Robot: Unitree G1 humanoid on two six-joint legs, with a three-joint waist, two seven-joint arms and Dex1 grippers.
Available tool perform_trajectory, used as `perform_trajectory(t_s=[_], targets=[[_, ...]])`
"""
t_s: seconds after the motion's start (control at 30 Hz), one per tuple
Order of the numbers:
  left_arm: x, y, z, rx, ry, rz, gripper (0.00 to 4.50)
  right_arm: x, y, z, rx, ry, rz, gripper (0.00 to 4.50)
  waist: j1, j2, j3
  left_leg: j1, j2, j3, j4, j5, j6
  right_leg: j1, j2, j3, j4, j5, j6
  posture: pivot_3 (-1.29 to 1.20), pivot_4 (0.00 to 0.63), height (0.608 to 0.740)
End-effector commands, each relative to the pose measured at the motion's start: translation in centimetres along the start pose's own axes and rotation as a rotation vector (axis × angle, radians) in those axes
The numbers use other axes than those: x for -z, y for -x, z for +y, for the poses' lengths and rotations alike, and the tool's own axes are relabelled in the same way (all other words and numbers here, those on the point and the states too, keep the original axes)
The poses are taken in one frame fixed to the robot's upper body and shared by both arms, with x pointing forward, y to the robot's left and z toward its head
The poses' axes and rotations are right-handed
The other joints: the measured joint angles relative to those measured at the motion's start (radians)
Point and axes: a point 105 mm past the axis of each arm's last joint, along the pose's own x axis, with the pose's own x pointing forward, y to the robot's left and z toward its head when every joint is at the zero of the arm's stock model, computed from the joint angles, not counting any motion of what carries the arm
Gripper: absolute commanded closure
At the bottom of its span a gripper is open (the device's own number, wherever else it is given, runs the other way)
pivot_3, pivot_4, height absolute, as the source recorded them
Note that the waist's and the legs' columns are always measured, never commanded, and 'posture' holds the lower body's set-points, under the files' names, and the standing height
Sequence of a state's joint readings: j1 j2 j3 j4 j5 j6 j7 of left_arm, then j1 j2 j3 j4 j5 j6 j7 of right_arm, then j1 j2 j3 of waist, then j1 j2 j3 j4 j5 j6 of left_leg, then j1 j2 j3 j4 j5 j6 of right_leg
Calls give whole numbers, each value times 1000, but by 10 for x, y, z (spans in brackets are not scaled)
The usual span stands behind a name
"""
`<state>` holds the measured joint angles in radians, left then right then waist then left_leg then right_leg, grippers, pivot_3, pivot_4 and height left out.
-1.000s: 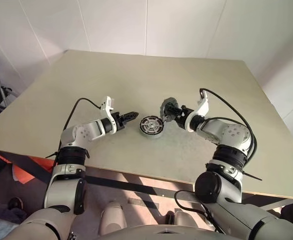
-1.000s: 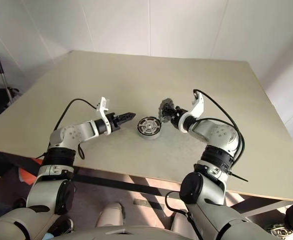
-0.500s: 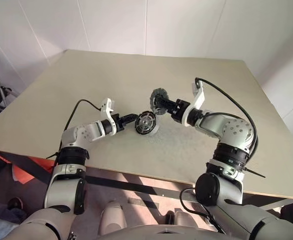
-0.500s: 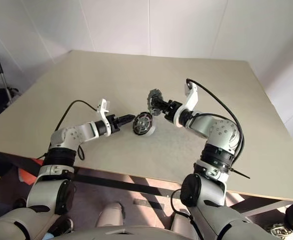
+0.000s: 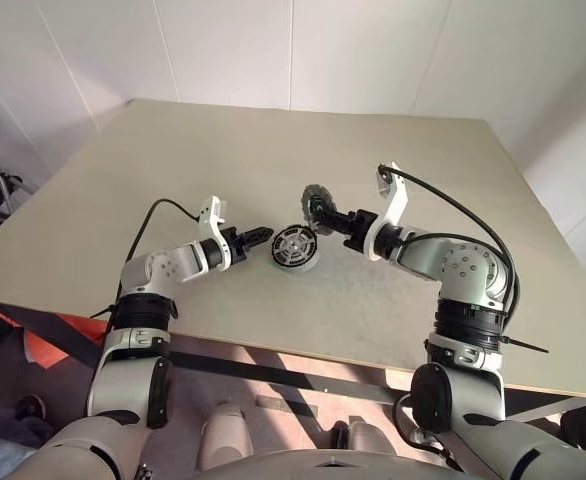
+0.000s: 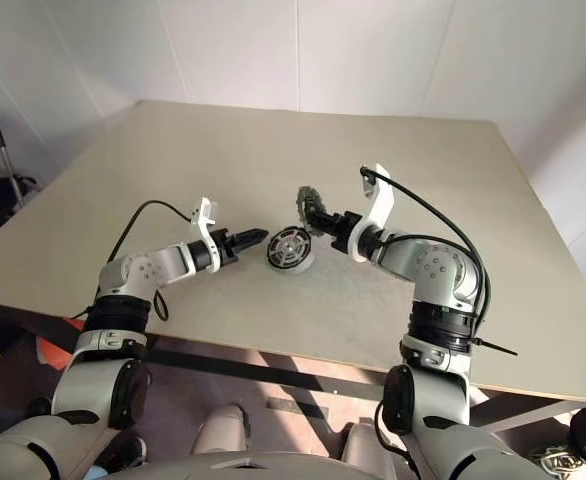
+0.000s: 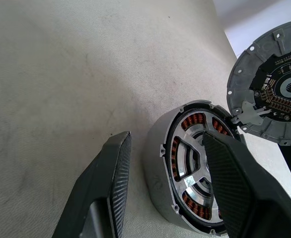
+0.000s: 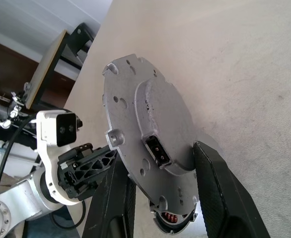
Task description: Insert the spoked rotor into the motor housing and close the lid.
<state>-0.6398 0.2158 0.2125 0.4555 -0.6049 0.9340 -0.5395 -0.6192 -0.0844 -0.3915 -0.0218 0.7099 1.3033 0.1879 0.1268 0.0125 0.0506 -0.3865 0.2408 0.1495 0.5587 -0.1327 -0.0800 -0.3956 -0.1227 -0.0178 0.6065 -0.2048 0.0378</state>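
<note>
Evidently past the insertion step, judging by the spoked rotor (image 7: 192, 171) sitting inside the copper winding ring of the motor housing (image 5: 295, 246), just left of frame centre in the head views and tipped up on its edge on the table (image 5: 223, 150). Beside it the open left gripper (image 5: 265, 236), fingertips just short of the rim with a gap showing, so the housing is neither propped nor pinched. Just right of and above it, touching or nearly touching the rim, the lid (image 5: 318, 204), clamped edge-on in the right gripper (image 8: 160, 154) and angled towards the open face. Risks from here: pushing the lid on crooked and jamming it against the rim; knocking the unheld housing flat or sending it rolling; trapping the left fingers beside the housing under the lid.
</note>
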Motion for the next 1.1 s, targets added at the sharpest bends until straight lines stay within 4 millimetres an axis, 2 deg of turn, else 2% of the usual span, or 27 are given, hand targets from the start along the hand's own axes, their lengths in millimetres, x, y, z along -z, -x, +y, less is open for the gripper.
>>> perform_trajectory(t_s=[0.03, 0.23, 0.33, 0.47, 0.83, 1.0, 1.07, 1.1], targets=[[-15, 2, -5, 11, -34, -40, 2056, -2, 1, 27, -78, 183, -4, 2543, 1, 0, 0, 0, 0, 0, 0, 0, 0, 0, 0, 0, 0, 0, 0, 0, 0, 740], [-15, 1, -5, 10, -34, -38, 2056, 5, 2, 31, -74, 307, 17, 2543, 0, 0, 0, 0, 0, 0, 0, 0, 0, 0, 0, 0, 0, 0, 0, 0, 0, 740], [-15, 2, -4, 9, -33, -40, 2056, 8, 2, 32, -84, 335, 31, 1965, 0, 0, 0, 0, 0, 0, 0, 0, 0, 0, 0, 0, 0, 0, 0, 0, 0, 740], [-16, 2, -3, 5, -32, -43, 2056, 8, 2, 30, -54, 395, 26, 650, 2, 0, 0, -1, 0, 0, 0, 0, 0, 0, 0, 0, 0, 0, 0, 0, 0, 740], [-15, 1, -3, 6, -30, -44, 2056, -6, 8, 38, -83, 453, -38, 650, 3, 0, 0, -1, 0, 0, 0, 0, 0, 0, 0, 0, 0, 0, 0, 0, 0, 740], [-15, 1, -4, 13, -30, -45, 2056, -4, 6, 35, -52, 705, -47, 650, 5, -1, 0, -1, 0, 0, 1, 0, 0, 1, 0, 0, 0, 0, 0, 0, 0, 740], [-17, 2, -4, 19, -33, -50, 2056, 5, -6, 17, 15, 810, -23, 650, 4, -1, 0, -1, 0, 0, 1, 0, 0, 1, 0, 0, 0, 0, 0, 0, 0, 740], [-18, 3, -4, 20, -35, -54, 2056, 12, -11, 10, 30, 867, -7, 484, 1, -1, 0, -1, 0, 0, 1, 0, 0, 0, 0, 0, 0, 0, 0, 0, 0, 740]])
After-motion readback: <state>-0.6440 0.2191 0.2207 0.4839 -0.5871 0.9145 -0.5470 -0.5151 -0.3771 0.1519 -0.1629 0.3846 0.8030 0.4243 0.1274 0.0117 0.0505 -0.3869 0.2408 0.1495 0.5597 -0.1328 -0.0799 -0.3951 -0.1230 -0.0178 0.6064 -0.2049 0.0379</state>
